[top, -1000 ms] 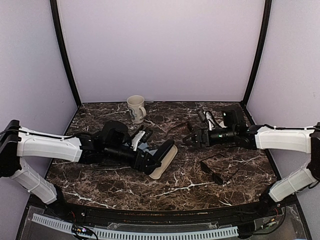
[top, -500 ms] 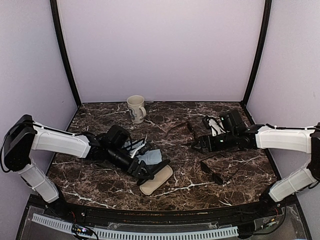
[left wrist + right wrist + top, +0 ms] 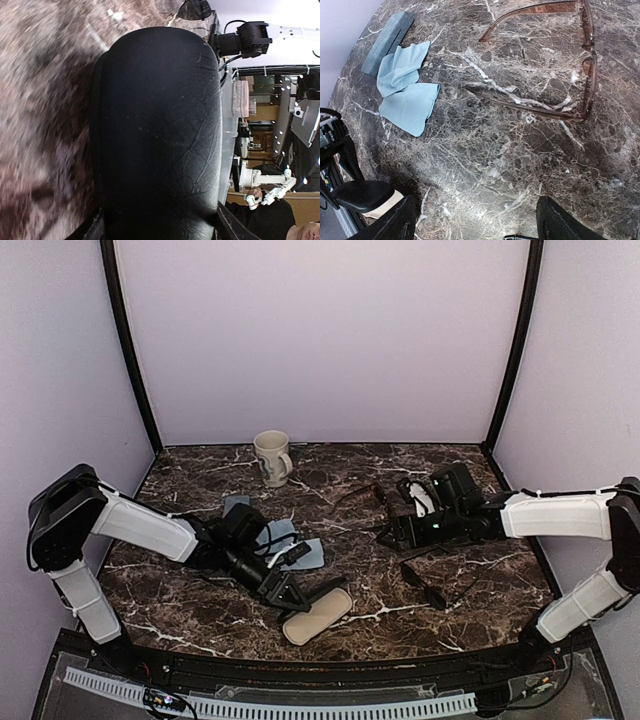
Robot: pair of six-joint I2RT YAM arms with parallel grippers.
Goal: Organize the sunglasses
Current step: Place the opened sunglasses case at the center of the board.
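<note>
The thin brownish-framed sunglasses (image 3: 358,496) lie unfolded at mid-table; the right wrist view shows them (image 3: 588,75) beyond the fingers. The thicker black-framed sunglasses (image 3: 436,582) lie at the near right. My right gripper (image 3: 388,532) is open and empty, low over bare marble between the two pairs (image 3: 477,225). My left gripper (image 3: 283,586) is shut on the black oblong case (image 3: 318,612), which shows a cream inside near the front edge. That case (image 3: 160,130) fills the left wrist view.
A light-blue cloth (image 3: 296,551) lies behind the left gripper, with the grey-blue rectangular case (image 3: 237,506) beyond it; both show in the right wrist view, cloth (image 3: 405,90) and case (image 3: 387,41). A cream mug (image 3: 272,457) stands at the back.
My left arm has swung the black case toward the front edge and lowered it, uncovering the blue cloth. My right gripper has dropped lower over the table near the brown sunglasses.
</note>
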